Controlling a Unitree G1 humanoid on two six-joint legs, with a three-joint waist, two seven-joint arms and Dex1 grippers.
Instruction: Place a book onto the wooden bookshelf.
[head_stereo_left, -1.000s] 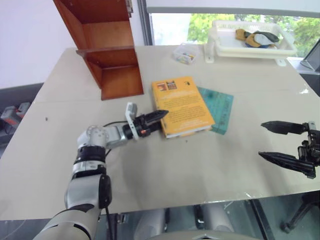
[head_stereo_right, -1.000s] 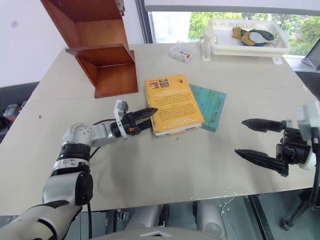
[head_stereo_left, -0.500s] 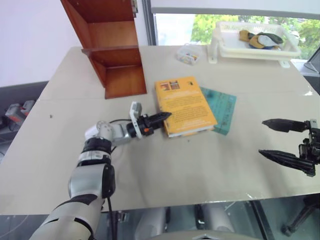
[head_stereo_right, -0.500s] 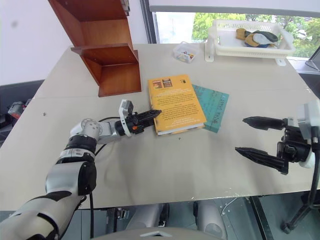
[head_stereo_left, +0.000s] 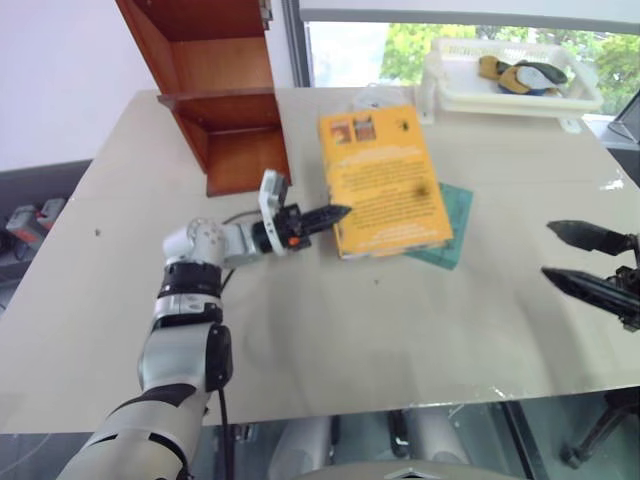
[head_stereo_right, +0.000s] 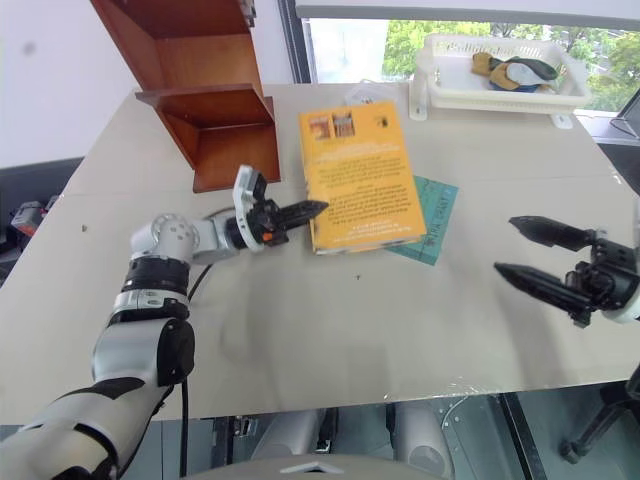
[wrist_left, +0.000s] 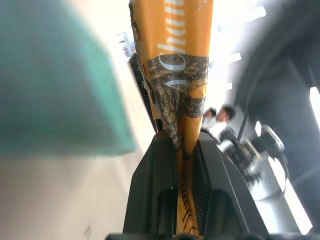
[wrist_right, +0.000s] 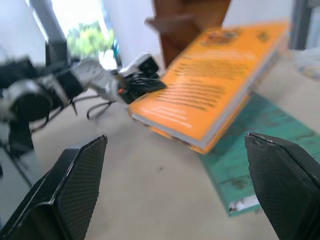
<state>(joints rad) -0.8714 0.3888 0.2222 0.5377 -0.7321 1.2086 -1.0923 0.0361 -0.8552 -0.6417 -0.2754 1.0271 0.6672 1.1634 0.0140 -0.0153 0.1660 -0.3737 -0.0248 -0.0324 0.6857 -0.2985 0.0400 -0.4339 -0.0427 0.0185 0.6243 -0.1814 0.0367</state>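
Head views: left gripper (head_stereo_left: 335, 213) is clamped on the spine-side edge of the book (head_stereo_left: 388, 183), near its close corner. The book runs out past the fingertips and to their right, long axis pointing away from the robot, far end tipped up above the teal book (head_stereo_left: 448, 222). The shelf (head_stereo_left: 215, 85) sits beyond the left hand, up and to its left, well apart from the book. The left arm is far nearer to it. The right gripper (head_stereo_right: 530, 257) hangs over the table (head_stereo_left: 400, 330) well off to the book's right, fingers spread, holding nothing.

Left wrist view: fingers (wrist_left: 150, 190) pinch the orange edge between them, and the book (wrist_left: 175, 60) extends straight ahead.

Right wrist view: both fingers (wrist_right: 75, 180) are wide apart; the tilted book (wrist_right: 215, 85) lies ahead, clear of them.

Next move, my read: swing the book toward the shelf opening, narrow end leading.
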